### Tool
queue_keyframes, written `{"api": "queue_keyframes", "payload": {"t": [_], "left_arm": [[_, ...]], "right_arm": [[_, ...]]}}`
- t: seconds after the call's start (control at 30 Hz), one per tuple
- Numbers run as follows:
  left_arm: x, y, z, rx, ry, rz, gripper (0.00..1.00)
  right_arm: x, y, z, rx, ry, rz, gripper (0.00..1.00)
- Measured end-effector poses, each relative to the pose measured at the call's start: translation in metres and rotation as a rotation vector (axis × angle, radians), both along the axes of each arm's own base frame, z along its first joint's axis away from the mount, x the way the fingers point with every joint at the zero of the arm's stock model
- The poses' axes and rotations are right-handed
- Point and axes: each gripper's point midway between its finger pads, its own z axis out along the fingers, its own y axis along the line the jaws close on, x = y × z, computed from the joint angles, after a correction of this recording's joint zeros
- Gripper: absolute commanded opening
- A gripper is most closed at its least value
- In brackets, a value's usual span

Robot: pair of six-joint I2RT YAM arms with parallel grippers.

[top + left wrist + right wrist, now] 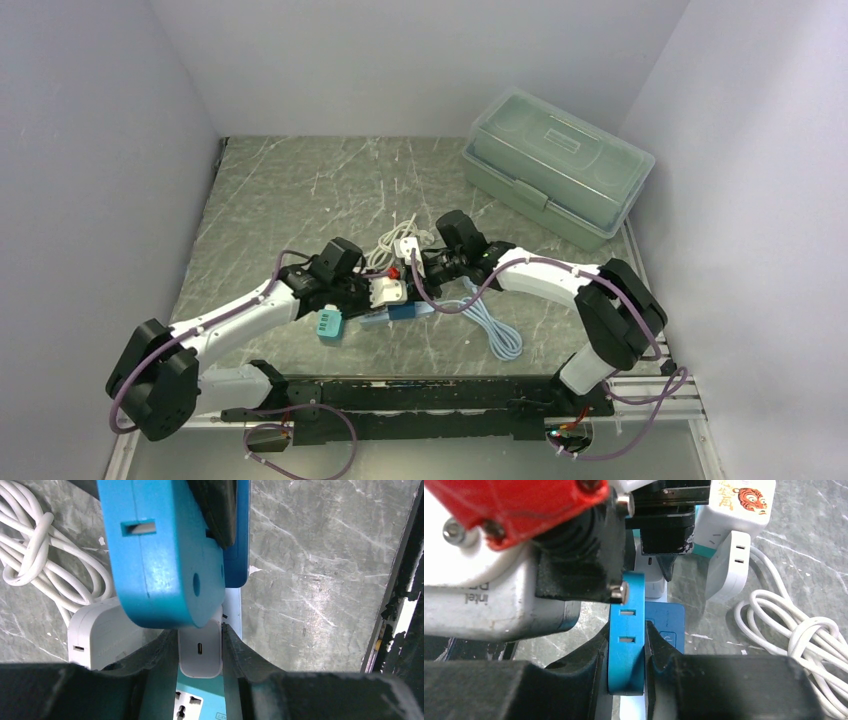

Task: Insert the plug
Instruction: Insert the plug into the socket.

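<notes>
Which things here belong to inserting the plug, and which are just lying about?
Job: small white charger plug, in left gripper; blue slotted plastic block, in right gripper.
Lying about: pale green lidded plastic box; coiled white cable.

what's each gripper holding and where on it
The left gripper pinches the white charger by its sides; right gripper clamps the blue block across its faces.

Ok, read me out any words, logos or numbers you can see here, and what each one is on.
"intel": upside down on the silver camera body, right wrist view.
Chinese characters beside a tiger picture on the white cube: too blurred to read.
Print on the power strip: too small to read.
</notes>
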Motion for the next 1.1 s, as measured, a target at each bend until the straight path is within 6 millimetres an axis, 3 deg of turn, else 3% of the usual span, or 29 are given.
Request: {"api": "queue_keyframes", "payload": {"t": [0.03,0.07,0.1,0.17,0.27,0.37,0.57,0.83,1.03,1.1], "left_arm": [[0.0,0.0,0.0,0.0,0.0,0.001,0.41],[0.0,0.001,0.0,0.001,0.0,0.003,0.72],[0.0,0.002,0.001,0.003,-0.001,0.005,0.96],[0.0,0.008,0.002,0.022,-0.003,0.022,1.0],[-0.004,0.016,0.011,0.019,0.006,0.051,1.0],[-0.003,0.008,0.034,-0.045,-0.008,0.057,0.98],[0.005,-0.017,0.075,-0.182,-0.021,0.058,0.79],[0.004,-0.038,0.077,-0.249,0.048,0.039,0.51],[-0.001,-0.045,0.075,-0.263,0.073,0.007,0.43],[-0.002,-0.047,0.074,-0.265,0.079,0.0,0.33]], "right_arm": [[0.0,0.001,0.0,-0.001,0.001,0.001,0.0],[0.0,0.001,0.0,-0.001,0.002,0.001,0.0],[0.0,0.002,0.0,0.0,0.001,0.002,0.0],[0.0,0.002,0.0,0.001,-0.002,0.002,0.0],[0.0,0.002,0.001,0.005,-0.01,-0.004,0.0],[0.0,0.002,0.002,0.01,-0.02,-0.009,0.0],[0.0,0.001,0.005,0.029,-0.032,-0.024,0.0],[0.0,0.001,0.005,0.047,-0.048,-0.032,0.0],[0.0,0.001,0.005,0.059,-0.054,-0.029,0.0],[0.0,0.001,0.005,0.064,-0.054,-0.028,0.09]]}}
